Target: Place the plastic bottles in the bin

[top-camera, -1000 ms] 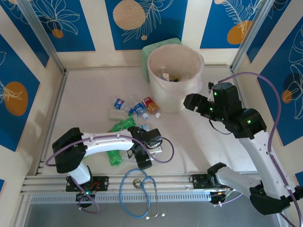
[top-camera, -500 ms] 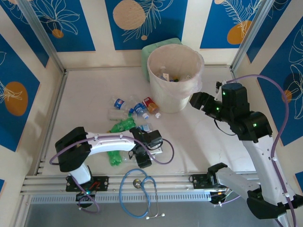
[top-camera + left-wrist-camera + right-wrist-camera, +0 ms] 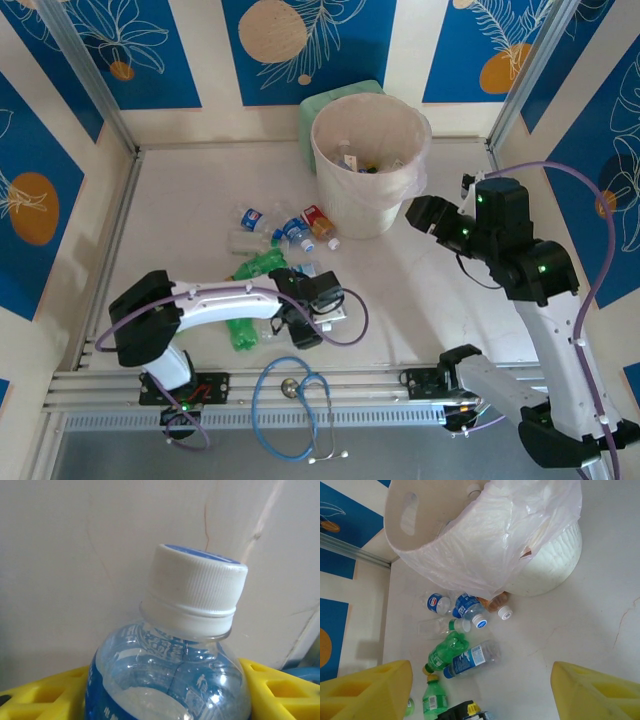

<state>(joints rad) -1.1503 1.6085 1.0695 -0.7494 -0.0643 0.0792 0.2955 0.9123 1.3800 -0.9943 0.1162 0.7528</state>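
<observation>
Left wrist: left gripper is clamped on a clear blue-labelled plastic bottle with a white cap, near the table's front edge.
Pads sit on the shoulder, probably to keep it from slipping on the lift to the round cream bin at the far edge. Right gripper hangs wide and empty beside the bin.

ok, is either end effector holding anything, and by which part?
Left end effector grips the clear blue-labelled bottle at its shoulder, just below the white cap. Right end effector is open, holding nothing.
</observation>
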